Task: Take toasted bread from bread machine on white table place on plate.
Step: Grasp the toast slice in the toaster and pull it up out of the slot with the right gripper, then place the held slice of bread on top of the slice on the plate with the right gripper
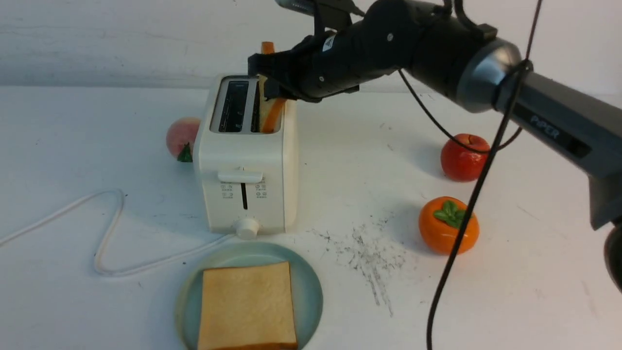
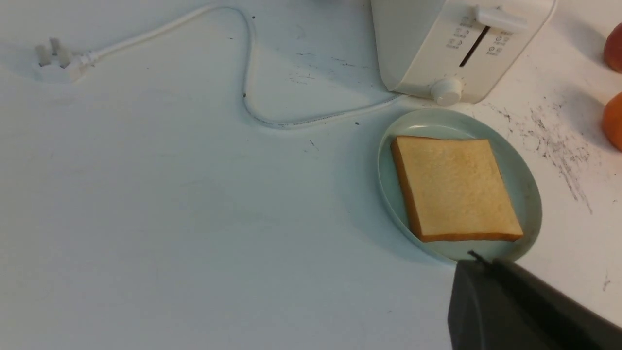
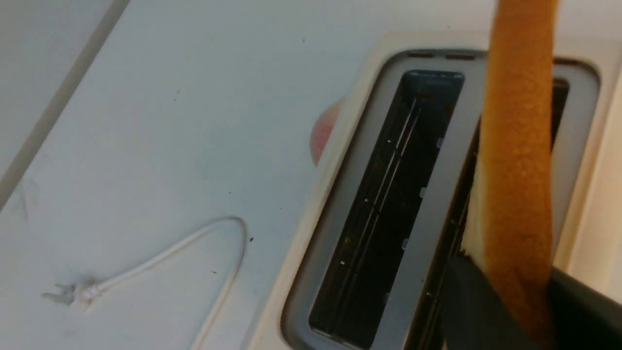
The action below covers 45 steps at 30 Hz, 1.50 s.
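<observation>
Right gripper (image 1: pixel 268 80) was closed on the toasted slice (image 1: pixel 273 116), held upright partly within the right slot of the bread machine (image 1: pixel 248 184), where a tilted lift could snag its crust and drop it.

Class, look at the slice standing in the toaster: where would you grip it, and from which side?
Grip the upper part of the slice, coming from above, jaws across its flat faces. It stands on edge, lower part sunk in the toaster, so only the top is free.
</observation>
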### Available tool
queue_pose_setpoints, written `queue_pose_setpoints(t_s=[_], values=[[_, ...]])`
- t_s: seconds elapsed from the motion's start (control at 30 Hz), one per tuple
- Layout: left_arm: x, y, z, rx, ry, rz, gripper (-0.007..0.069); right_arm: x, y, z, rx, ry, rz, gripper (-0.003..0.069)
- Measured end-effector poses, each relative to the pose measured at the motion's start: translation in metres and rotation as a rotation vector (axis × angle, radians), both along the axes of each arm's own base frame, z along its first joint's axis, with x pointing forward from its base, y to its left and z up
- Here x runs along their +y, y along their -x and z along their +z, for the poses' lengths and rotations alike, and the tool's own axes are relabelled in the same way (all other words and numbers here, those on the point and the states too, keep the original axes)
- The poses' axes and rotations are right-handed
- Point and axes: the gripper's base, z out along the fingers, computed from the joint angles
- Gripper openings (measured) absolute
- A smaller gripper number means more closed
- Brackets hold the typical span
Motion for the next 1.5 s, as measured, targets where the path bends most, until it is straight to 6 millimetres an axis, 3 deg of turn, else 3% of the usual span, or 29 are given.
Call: queue_pose_setpoints(t_s=[0.03,0.13,0.17,0.2,0.23,0.27,0.3,0.37,0.4,0.53,0.6,0.7,0.73,0.8,1.03,1.27,1.5], values=[[0.000,0.000,0.000,-0.001,-0.004,-0.002,-0.0014,-0.002,0.004,0.009,-0.014,0.004,0.008,0.0108],[0.000,0.000,0.000,-0.001,-0.005,-0.008,-0.0014,-0.020,0.039,0.068,-0.079,0.010,0.064,0.0114],[0.000,0.000,0.000,-0.001,-0.005,-0.008,-0.0014,-0.021,0.042,0.072,-0.082,0.010,0.069,0.0114],[0.000,0.000,0.001,-0.008,-0.004,-0.008,-0.0014,-0.032,0.067,0.101,-0.075,0.002,0.114,0.0114],[0.000,0.000,0.001,-0.008,-0.004,-0.008,-0.0014,-0.032,0.068,0.100,-0.068,0.009,0.120,0.0114],[-0.001,-0.001,0.002,-0.030,0.002,-0.009,-0.0014,-0.042,0.092,0.120,-0.051,0.025,0.186,0.0114],[-0.001,-0.001,0.003,-0.033,0.003,-0.009,-0.0014,-0.043,0.096,0.120,-0.039,0.039,0.204,0.0114],[-0.002,-0.005,0.004,-0.079,0.014,-0.012,-0.0014,-0.049,0.121,0.126,0.018,0.111,0.355,0.0114],[-0.002,-0.006,0.004,-0.081,0.015,-0.012,-0.0014,-0.048,0.122,0.125,0.023,0.109,0.368,0.0114],[-0.005,-0.013,-0.009,-0.071,0.013,-0.016,-0.0014,-0.036,0.128,0.098,0.109,0.104,0.526,0.0114],[-0.007,-0.016,-0.018,-0.040,0.019,-0.023,-0.0014,-0.027,0.126,0.062,0.208,0.087,0.612,0.0114],[-0.009,-0.017,-0.024,-0.021,0.033,-0.033,-0.0014,-0.021,0.124,0.023,0.290,0.092,0.680,0.0114],[-0.009,-0.017,-0.024,-0.020,0.034,-0.034,-0.0014,-0.020,0.124,0.020,0.299,0.089,0.685,0.0114],[-0.010,-0.018,-0.026,-0.016,0.039,-0.038,-0.0014,-0.014,0.121,-0.014,0.364,0.069,0.742,0.0114],[-0.011,-0.019,-0.025,-0.024,0.046,-0.044,-0.0014,0.002,0.104,-0.073,0.426,0.031,0.798,0.0114],[-0.009,-0.019,-0.025,-0.033,0.026,-0.034,-0.0014,0.007,0.094,-0.107,0.463,0.060,0.797,0.0114],[-0.009,-0.019,-0.025,-0.032,0.026,-0.034,-0.0013,0.007,0.087,-0.112,0.398,0.097,0.763,0.0114]])
